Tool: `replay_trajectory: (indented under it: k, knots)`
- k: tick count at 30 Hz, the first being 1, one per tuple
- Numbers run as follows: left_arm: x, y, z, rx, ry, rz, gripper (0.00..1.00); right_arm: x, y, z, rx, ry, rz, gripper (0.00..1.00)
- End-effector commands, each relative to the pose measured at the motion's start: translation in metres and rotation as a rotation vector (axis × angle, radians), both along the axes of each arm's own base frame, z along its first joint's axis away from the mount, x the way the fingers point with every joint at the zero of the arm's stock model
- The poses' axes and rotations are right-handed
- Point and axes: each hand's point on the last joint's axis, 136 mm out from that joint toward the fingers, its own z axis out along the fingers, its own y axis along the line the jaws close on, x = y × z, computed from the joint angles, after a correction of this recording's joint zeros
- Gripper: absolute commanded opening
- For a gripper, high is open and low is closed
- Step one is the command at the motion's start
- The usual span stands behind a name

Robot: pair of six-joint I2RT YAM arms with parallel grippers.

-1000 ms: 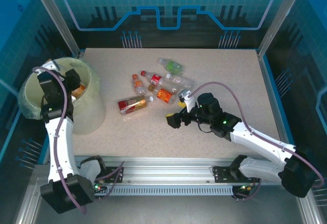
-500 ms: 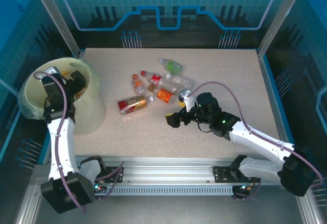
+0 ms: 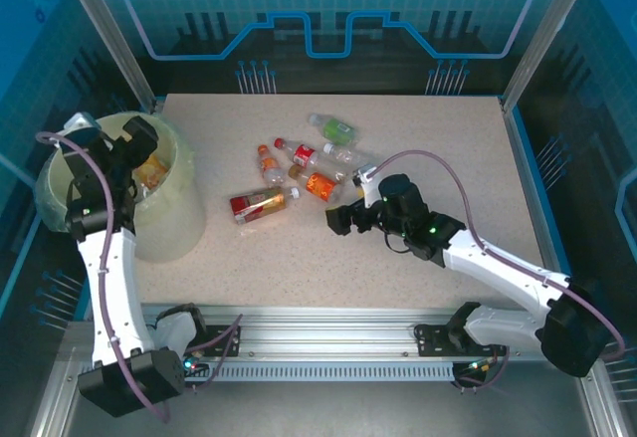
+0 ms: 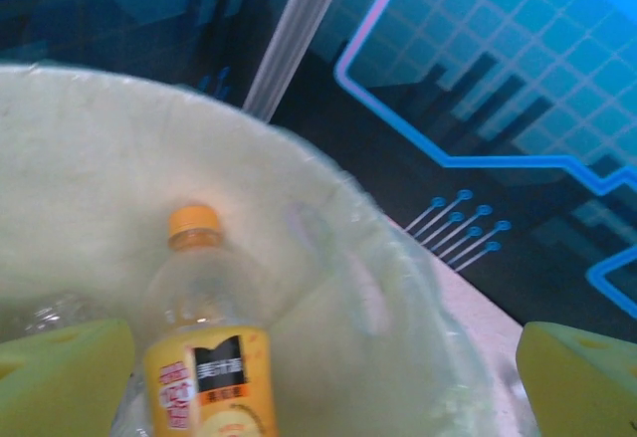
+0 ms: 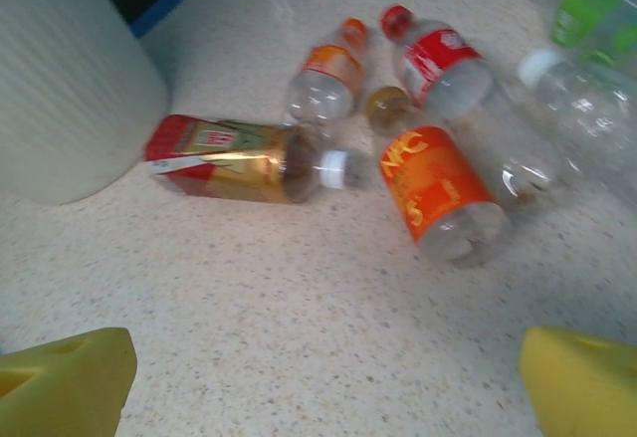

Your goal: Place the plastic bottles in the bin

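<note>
Pale cream and lined with a clear plastic bag, the bin point(image 3: 174, 213) stands at the left edge of the table point(image 3: 438, 138). The left gripper point(image 3: 137, 146) hangs over its mouth, jaws spread wide with nothing between them. In the left wrist view its yellow pads point(image 4: 65, 377) sit at the two lower corners. Below them, inside the bin, an orange-capped bottle point(image 4: 204, 347) with a yellow-orange label rests cap up against the bag-lined wall.

Toward the middle of the table, six plastic bottles lie on their sides in a loose cluster. Nearest the bin is a red-and-gold labelled bottle point(image 3: 257, 204) with a white cap. Behind it lies a small orange-labelled bottle point(image 3: 269, 165). Next comes a red-capped bottle point(image 3: 307, 152) with a red label, and just in front of that a bottle with a bright orange label point(image 3: 320, 186). A clear bottle point(image 3: 350, 160) lies just right of the red one, and a green-labelled bottle point(image 3: 334, 129) is farthest back.

The right gripper point(image 3: 338, 220) is well above the table just right of the cluster, pointing left toward it. Its jaws are wide apart and empty.
</note>
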Motion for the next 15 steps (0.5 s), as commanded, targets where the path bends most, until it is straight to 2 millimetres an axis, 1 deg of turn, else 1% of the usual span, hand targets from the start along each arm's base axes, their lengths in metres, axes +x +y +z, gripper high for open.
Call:
replay_trajectory:
  k: [1, 4, 5, 7, 10, 12, 15]
  knots:
    - [-0.004, -0.024, 0.023, -0.059, -0.059, -0.108, 0.99, 0.019, -0.024, -0.008, -0.023, 0.083, -0.143, 1.00]
    - [-0.002, -0.043, 0.038, -0.077, -0.099, -0.186, 0.99, 0.032, -0.040, -0.022, -0.070, 0.143, -0.182, 1.00]
    - [-0.001, -0.052, 0.042, -0.081, -0.111, -0.219, 0.99, 0.038, -0.043, -0.021, -0.080, 0.150, -0.170, 1.00]
    - [0.001, -0.071, 0.049, -0.069, -0.123, -0.287, 0.99, 0.047, -0.047, -0.025, -0.121, 0.180, -0.123, 1.00]
    - [0.005, -0.104, 0.058, -0.026, -0.135, -0.390, 0.99, 0.062, -0.055, -0.038, -0.225, 0.218, -0.070, 0.99]
    - [0.008, -0.128, 0.063, -0.021, -0.150, -0.467, 0.99, 0.074, -0.063, -0.049, -0.323, 0.233, -0.052, 0.98]
    - [0.012, -0.155, 0.068, -0.022, -0.167, -0.565, 0.99, 0.095, -0.071, -0.060, -0.435, 0.232, -0.015, 0.98]
